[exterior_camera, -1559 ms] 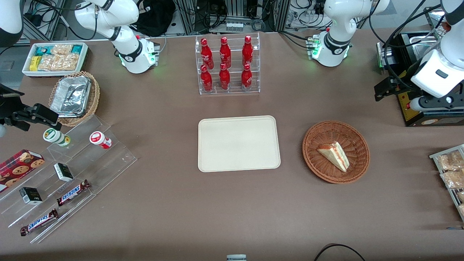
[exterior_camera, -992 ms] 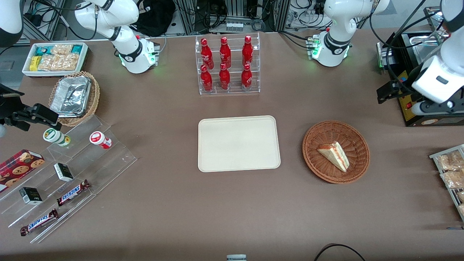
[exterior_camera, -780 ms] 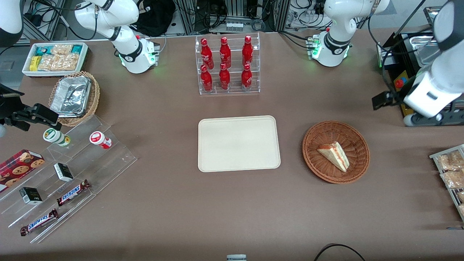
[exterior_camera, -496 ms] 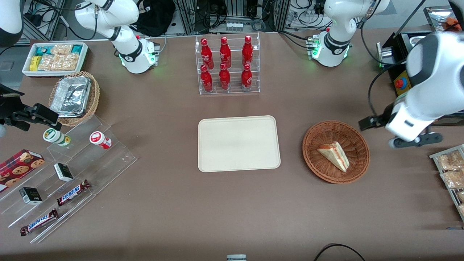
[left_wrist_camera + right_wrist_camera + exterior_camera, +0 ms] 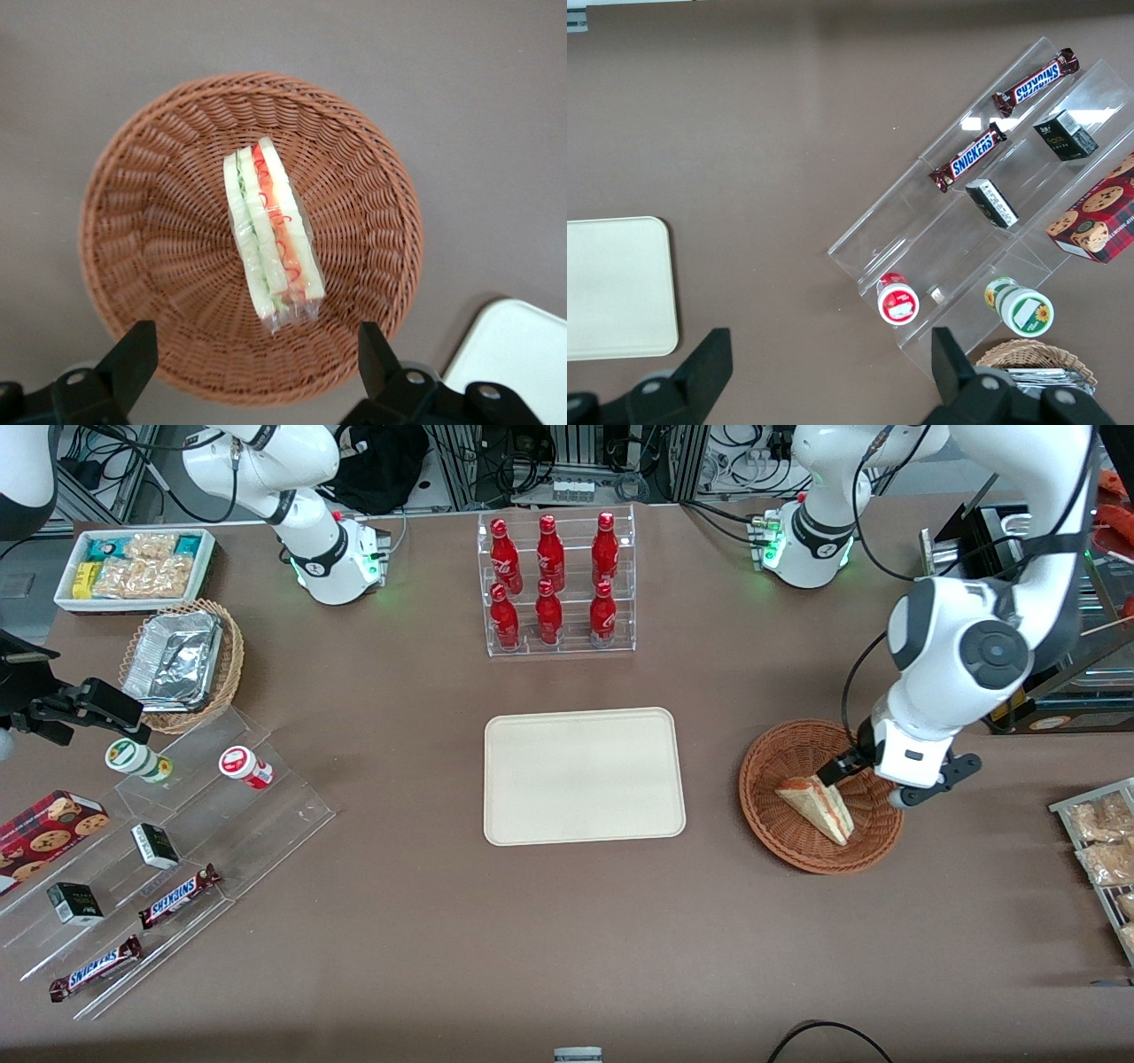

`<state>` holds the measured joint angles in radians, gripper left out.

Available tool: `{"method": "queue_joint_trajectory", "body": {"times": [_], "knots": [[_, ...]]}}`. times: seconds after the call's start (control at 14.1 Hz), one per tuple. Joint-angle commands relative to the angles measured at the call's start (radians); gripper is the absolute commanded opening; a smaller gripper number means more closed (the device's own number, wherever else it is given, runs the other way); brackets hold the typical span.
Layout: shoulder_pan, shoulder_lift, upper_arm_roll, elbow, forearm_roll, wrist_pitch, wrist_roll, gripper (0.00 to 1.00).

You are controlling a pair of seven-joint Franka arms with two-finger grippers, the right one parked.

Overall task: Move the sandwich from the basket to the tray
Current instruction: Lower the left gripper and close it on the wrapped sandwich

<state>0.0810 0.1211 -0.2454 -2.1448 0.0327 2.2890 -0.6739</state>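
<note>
The sandwich (image 5: 817,806), a wrapped wedge of white bread with red-orange and green filling, lies in the reddish-brown wicker basket (image 5: 764,815). My left gripper (image 5: 864,779) hangs above the basket, over the side toward the working arm's end, and touches nothing. In the left wrist view the gripper (image 5: 255,359) is open and empty. Its two dark fingers (image 5: 133,359) stand wide apart over the basket's rim (image 5: 142,177), with the sandwich (image 5: 270,235) lying lengthwise ahead of the gap. The cream tray (image 5: 584,776) lies empty beside the basket, and its corner shows in the wrist view (image 5: 523,354).
A clear rack of red bottles (image 5: 556,584) stands farther from the front camera than the tray. A black machine (image 5: 1019,691) and a rack of snack packets (image 5: 1099,841) are at the working arm's end. A clear stepped stand with candy bars (image 5: 168,850) lies toward the parked arm's end.
My left arm has swung in from the working arm's end of the table and come down, bringing the gripper over the basket. The sandwich, basket and tray have not moved.
</note>
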Motion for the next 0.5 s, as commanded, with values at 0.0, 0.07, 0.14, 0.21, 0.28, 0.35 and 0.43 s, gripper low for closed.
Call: {"method": "queue_joint_trajectory", "body": {"times": [0.0, 0.07, 0.14, 0.21, 0.28, 0.35, 0.43], "knots": [[-0.007, -0.002, 0.002, -0.075, 0.013, 0.085, -0.114, 1.00], [-0.007, 0.005, 0.000, -0.076, 0.015, 0.098, -0.145, 1.00], [-0.007, 0.011, 0.000, -0.079, 0.015, 0.112, -0.157, 1.00], [-0.007, 0.024, -0.003, -0.078, 0.013, 0.115, -0.162, 1.00], [-0.009, 0.035, -0.005, -0.078, 0.015, 0.116, -0.162, 1.00], [-0.009, 0.055, -0.005, -0.075, 0.013, 0.131, -0.162, 1.00], [-0.009, 0.072, -0.005, -0.076, 0.015, 0.167, -0.162, 1.00]]}}
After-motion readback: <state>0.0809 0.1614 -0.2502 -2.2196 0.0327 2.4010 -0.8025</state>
